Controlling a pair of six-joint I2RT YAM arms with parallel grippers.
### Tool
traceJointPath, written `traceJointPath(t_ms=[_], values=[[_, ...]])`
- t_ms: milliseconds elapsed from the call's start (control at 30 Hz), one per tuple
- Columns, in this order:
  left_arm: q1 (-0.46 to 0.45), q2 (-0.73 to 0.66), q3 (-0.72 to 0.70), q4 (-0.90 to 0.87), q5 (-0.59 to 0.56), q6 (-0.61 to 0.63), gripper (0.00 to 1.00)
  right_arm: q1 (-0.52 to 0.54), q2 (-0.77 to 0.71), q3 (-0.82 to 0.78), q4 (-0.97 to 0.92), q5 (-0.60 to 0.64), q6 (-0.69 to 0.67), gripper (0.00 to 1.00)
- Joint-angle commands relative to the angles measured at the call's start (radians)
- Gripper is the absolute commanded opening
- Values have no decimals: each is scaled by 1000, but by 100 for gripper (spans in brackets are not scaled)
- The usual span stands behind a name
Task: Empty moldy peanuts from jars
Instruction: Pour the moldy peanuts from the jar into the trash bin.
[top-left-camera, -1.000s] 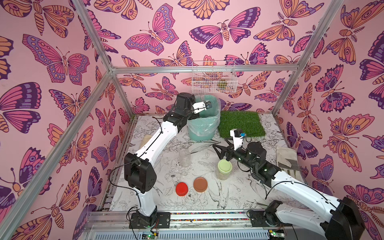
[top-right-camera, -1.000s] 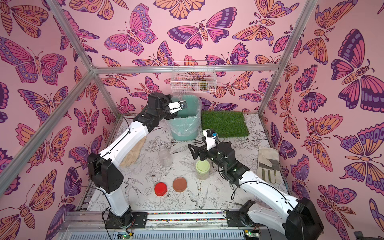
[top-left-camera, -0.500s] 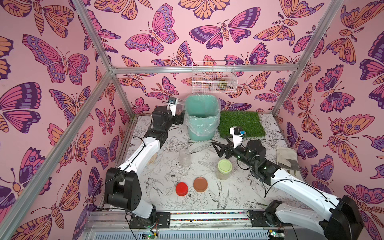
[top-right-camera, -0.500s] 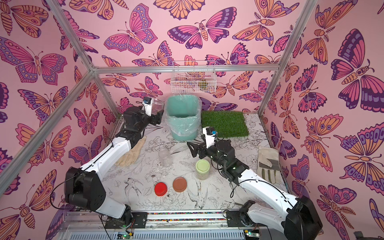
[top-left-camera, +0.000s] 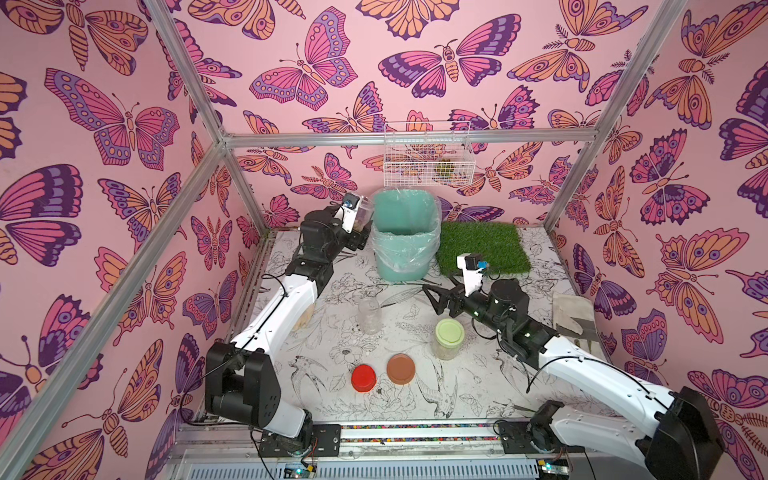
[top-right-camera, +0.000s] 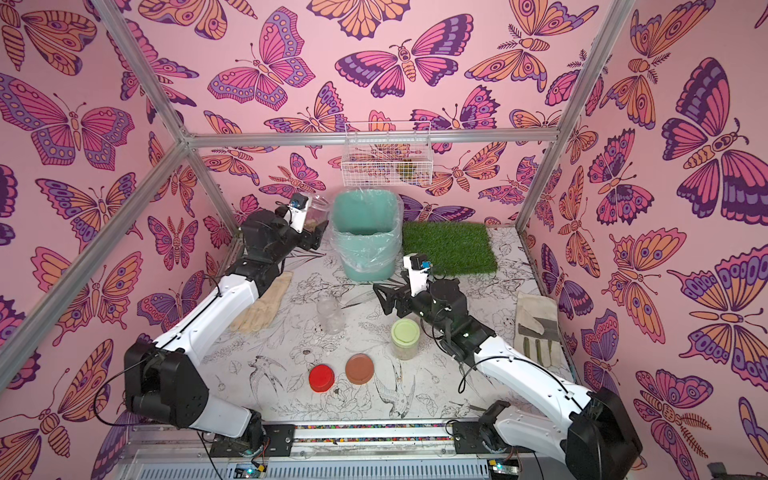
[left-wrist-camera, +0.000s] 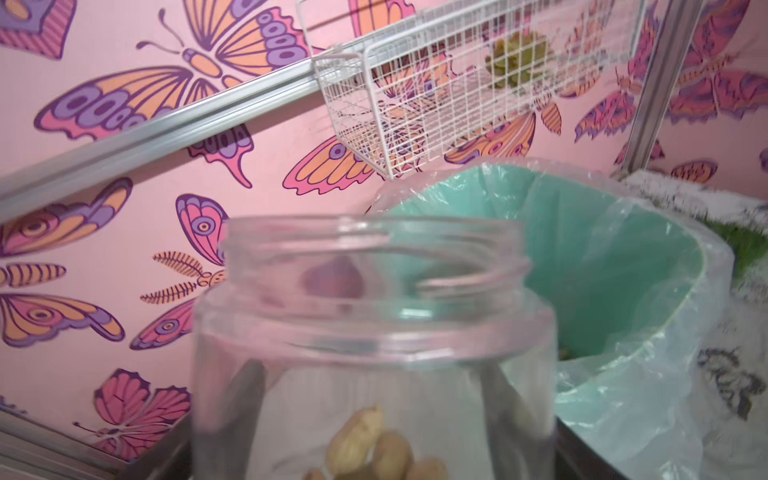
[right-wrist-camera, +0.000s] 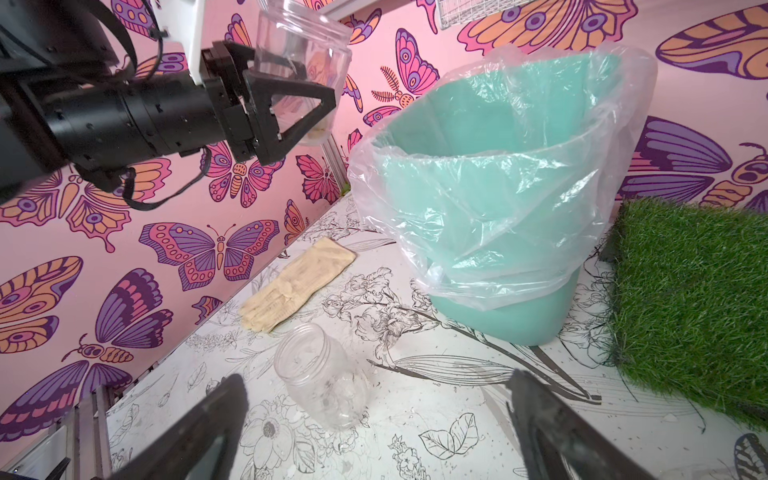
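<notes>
Holding an open clear jar (top-left-camera: 364, 212) upright, the left tool (top-left-camera: 360, 228) is clamped partway closed on its lower wall. Since a second ago it has pulled back from over the teal bin (top-left-camera: 405, 262) to just beside it. A few moldy peanuts (left-wrist-camera: 370, 446) remain at the jar's bottom; the dump looks incomplete and likely needs another tip. Right tool (top-left-camera: 434, 296) spread wide, empty, low over the counter (top-left-camera: 478, 386) near the green-lidded jar (top-left-camera: 449, 338), not yet opened.
</notes>
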Motion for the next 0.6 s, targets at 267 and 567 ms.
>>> traceJointPath(t_ms=[267, 567], values=[[-137, 206, 486, -427, -239, 1219, 0, -7, 11, 5, 52, -19, 19, 99], [-163, 385, 676, -312, -299, 1857, 0, -7, 18, -17, 81, -20, 29, 99]])
